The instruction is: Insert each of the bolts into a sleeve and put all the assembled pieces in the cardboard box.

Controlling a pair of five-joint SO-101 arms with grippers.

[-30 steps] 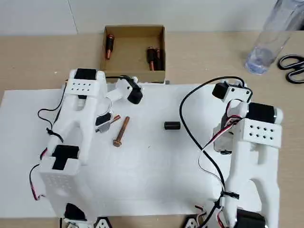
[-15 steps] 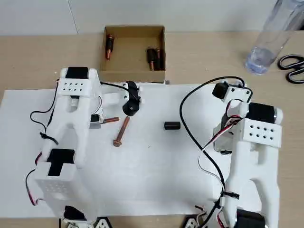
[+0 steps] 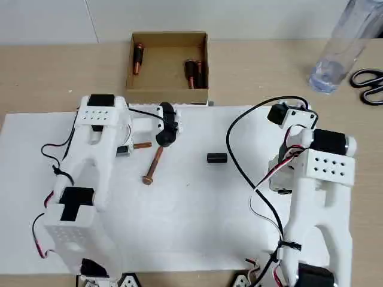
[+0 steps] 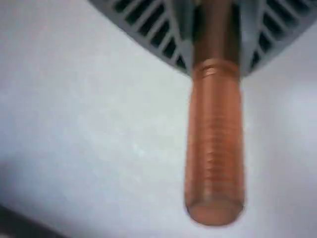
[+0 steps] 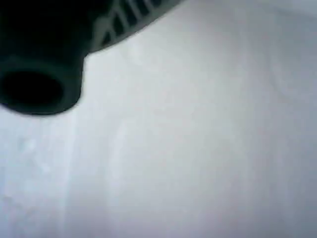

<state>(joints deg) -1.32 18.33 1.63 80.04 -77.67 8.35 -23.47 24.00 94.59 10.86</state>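
Observation:
My left gripper (image 4: 214,29) is shut on a copper bolt (image 4: 214,144), whose threaded end sticks out past the grey ribbed pads. From above, that bolt (image 3: 142,145) lies level just over the white sheet, at the left arm's gripper (image 3: 127,147). A second bolt (image 3: 152,165) rests loose on the sheet beside it. One black sleeve (image 3: 216,158) lies at mid-sheet. My right gripper (image 5: 74,25) is shut on another black sleeve (image 5: 37,89), hollow end showing. The cardboard box (image 3: 128,66) at the back holds assembled pieces (image 3: 194,73).
A clear plastic bottle (image 3: 336,51) and scissors (image 3: 368,84) stand on the wooden table at the back right. The white sheet (image 3: 197,221) covers the work area, with open room in front of the loose bolt and sleeve.
The left arm swung its wrist and shifted slightly, turning the held bolt from tilted to level. The right arm, loose bolt and sleeve stayed put.

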